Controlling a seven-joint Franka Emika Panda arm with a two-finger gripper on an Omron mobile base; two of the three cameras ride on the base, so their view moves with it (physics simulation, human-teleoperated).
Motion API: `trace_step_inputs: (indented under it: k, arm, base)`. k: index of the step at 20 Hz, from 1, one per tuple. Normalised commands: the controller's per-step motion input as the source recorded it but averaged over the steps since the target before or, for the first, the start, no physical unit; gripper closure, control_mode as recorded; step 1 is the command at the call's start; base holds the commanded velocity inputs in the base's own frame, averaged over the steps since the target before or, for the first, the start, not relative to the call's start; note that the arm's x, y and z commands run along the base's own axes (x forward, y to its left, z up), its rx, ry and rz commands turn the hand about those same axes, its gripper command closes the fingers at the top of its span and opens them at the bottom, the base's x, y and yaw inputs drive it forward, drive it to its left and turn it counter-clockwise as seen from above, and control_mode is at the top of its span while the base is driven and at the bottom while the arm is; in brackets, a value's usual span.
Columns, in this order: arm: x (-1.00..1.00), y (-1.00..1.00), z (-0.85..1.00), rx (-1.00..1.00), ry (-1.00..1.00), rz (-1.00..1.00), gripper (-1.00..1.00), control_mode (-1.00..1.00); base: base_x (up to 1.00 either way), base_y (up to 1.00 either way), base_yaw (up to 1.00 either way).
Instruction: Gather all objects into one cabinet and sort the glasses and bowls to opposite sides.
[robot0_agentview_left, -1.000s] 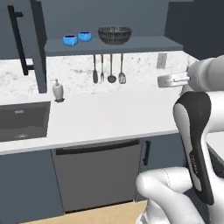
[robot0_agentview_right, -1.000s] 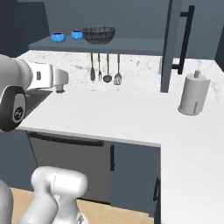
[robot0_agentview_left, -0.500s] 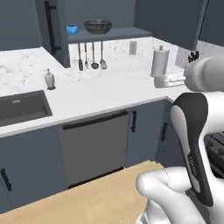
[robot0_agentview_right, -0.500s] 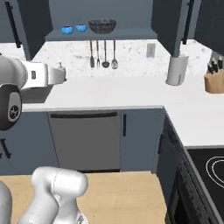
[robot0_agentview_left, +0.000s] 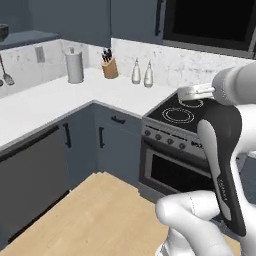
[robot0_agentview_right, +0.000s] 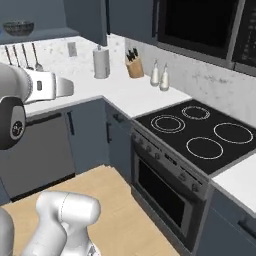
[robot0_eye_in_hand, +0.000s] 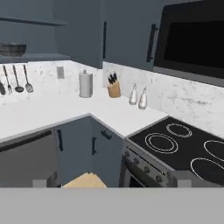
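Observation:
The bowls and the glasses are out of view. A dark slate-blue wall cabinet (robot0_eye_in_hand: 127, 39) with a long black bar handle hangs above the counter corner, left of the microwave; it is shut, seen also in the left base view (robot0_agentview_left: 132, 20) and the right base view (robot0_agentview_right: 130, 17). My gripper (robot0_agentview_left: 182, 92) hovers in mid-air in front of the stove, well away from the cabinet. From the right base view the gripper (robot0_agentview_right: 70, 89) points toward the counter. Its fingertips (robot0_eye_in_hand: 39, 183) stand wide apart, open, with nothing between them.
A black cooktop (robot0_agentview_right: 200, 132) over an oven (robot0_agentview_left: 175, 170) fills the right. On the corner counter (robot0_eye_in_hand: 65, 109) stand a paper towel roll (robot0_eye_in_hand: 85, 84), a knife block (robot0_eye_in_hand: 113, 87) and two bottles (robot0_eye_in_hand: 138, 96). A wire-mesh basket (robot0_eye_in_hand: 12, 49) sits on the far left shelf above hanging utensils (robot0_eye_in_hand: 17, 81).
The whole picture has swung right as the base moved: the sink slid off left, the shelf moved to the far left, and the stove, oven and microwave came into view. The arm keeps its pose, gripper still open.

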Motion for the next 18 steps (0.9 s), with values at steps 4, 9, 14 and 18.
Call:
trace_step_inputs:
  k: [4,9,14,18]
  arm:
    - [0.00,0.00,0.00,0.00,0.00,0.00,-1.00,1.00]
    - [0.00,0.00,0.00,0.00,0.00,0.00,-1.00,1.00]
    - [0.00,0.00,0.00,0.00,0.00,0.00,-1.00,1.00]
    - [0.00,0.00,0.00,0.00,0.00,0.00,-1.00,1.00]
  base:
    - [-0.71,0.00,-0.83]
    - [-0.63,-0.21,-0.74]
    - [-0.59,-0.55,-0.65]
    - [-0.41,-0.78,-0.48]
